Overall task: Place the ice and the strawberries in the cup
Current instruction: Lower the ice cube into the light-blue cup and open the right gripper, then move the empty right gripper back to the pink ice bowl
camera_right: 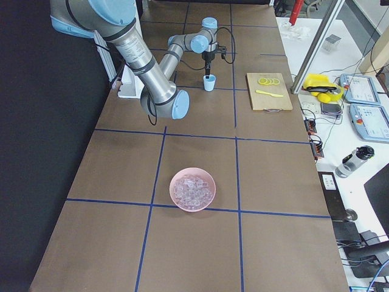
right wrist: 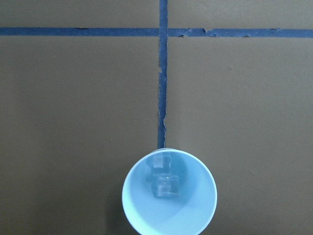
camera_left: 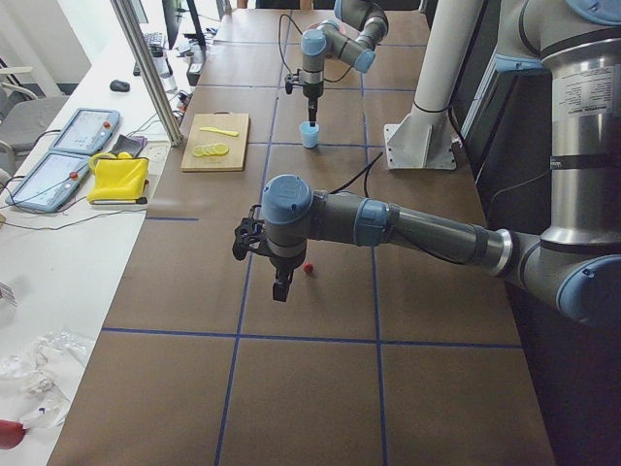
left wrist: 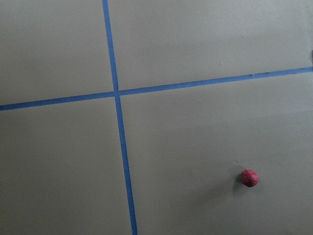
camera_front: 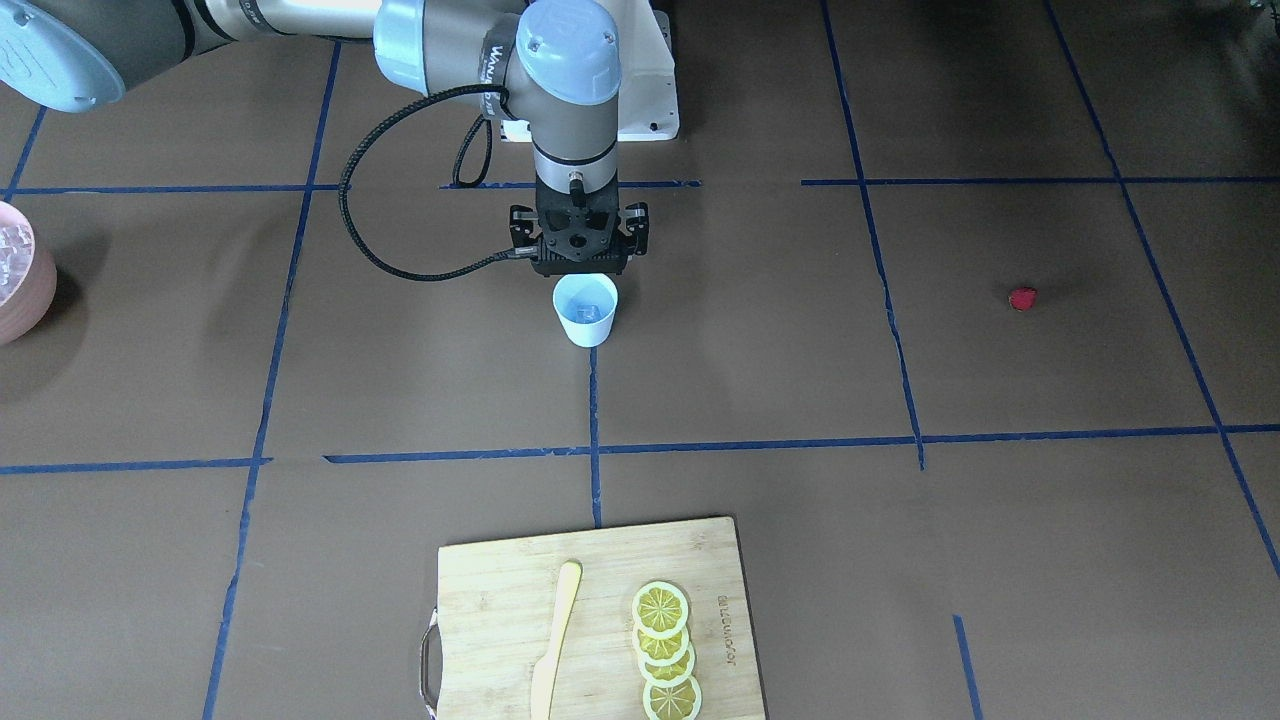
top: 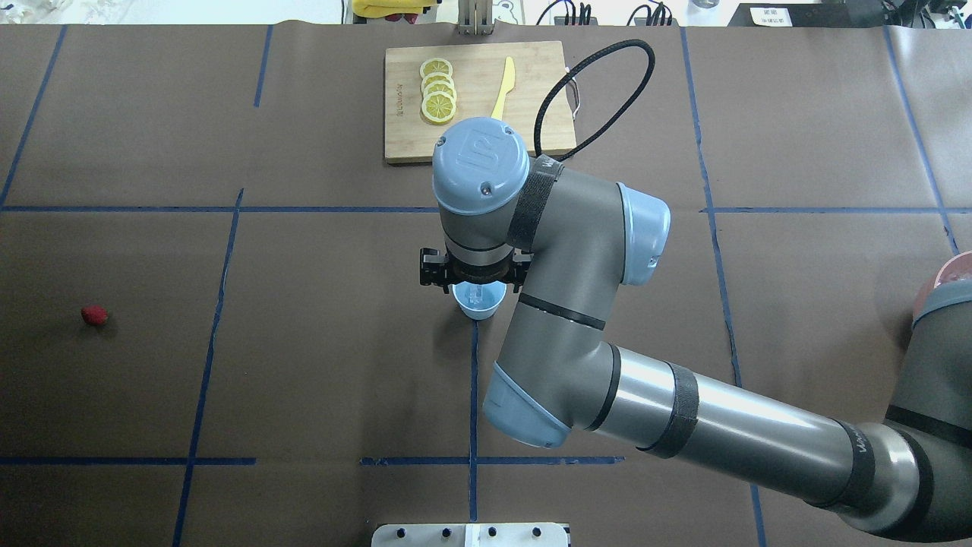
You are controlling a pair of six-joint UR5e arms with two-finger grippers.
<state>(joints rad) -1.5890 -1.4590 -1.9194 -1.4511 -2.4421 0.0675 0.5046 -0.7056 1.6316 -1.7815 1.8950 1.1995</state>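
The pale blue cup (camera_front: 586,310) stands near the middle of the table, and in the right wrist view (right wrist: 203,205) it holds two clear ice cubes (right wrist: 166,186). My right gripper (camera_front: 580,262) hangs straight over the cup; its fingertips are hidden, so I cannot tell its state. More ice (camera_right: 192,190) fills the pink bowl (camera_right: 192,208). The red strawberry (camera_front: 1022,298) lies alone on the table and also shows in the left wrist view (left wrist: 250,177). My left gripper (camera_left: 280,289) hovers just beside the strawberry (camera_left: 308,267); I cannot tell whether it is open or shut.
A wooden cutting board (camera_front: 500,600) with lemon slices (camera_front: 665,650) and a yellow knife (camera_front: 555,640) lies at the table's far edge. The pink bowl (camera_front: 25,300) sits toward my right end of the table. Blue tape lines mark the brown table cover.
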